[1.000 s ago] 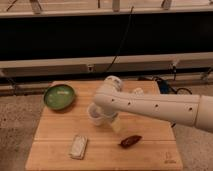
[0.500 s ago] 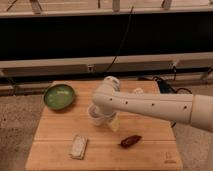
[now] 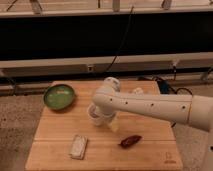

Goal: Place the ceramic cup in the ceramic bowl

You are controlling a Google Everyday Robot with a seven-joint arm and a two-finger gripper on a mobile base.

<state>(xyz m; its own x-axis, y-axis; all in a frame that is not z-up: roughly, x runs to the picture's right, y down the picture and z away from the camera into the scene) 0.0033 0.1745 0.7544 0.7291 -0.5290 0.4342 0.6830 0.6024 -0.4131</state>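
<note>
Well off to the left of the gripper, and a little farther back, the round, shallow, green-glazed ceramic bowl [image 3: 59, 96] sits near the back left corner of the pale wooden table [image 3: 55, 132]. It has a lighter patch inside and nothing in it. Left of the gripper and closer to the front edge lies a small, flat, whitish rectangular packet [image 3: 78, 146], well apart from the bowl.

The white arm's two-finger gripper [image 3: 102, 120] points down over the middle of the table. The small, pale whitish-grey ceramic cup [image 3: 93, 114] is right at it, partly hidden under the wrist and apparently upright. The cup is not yet in the bowl. I cannot tell whether the gripper has hold of the cup or merely stands at it, but the cup rests on the wood.

Just right of the gripper is a pale yellowish shape [image 3: 115, 125] that I cannot identify. Farther right and nearer the front lies a dark reddish-brown oblong object [image 3: 131, 141].

The main risks, as I judge them:
- **Insecure hold:** a smooth, tapered cup could slip or tilt on the way left.
- **Carrying too low:** the cup's base could catch the bowl's near rim, knocking ceramic on ceramic or shoving the bowl towards the nearby table edge.
- **Releasing from too high:** the cup could topple inside the shallow bowl or roll out over its low wall.
</note>
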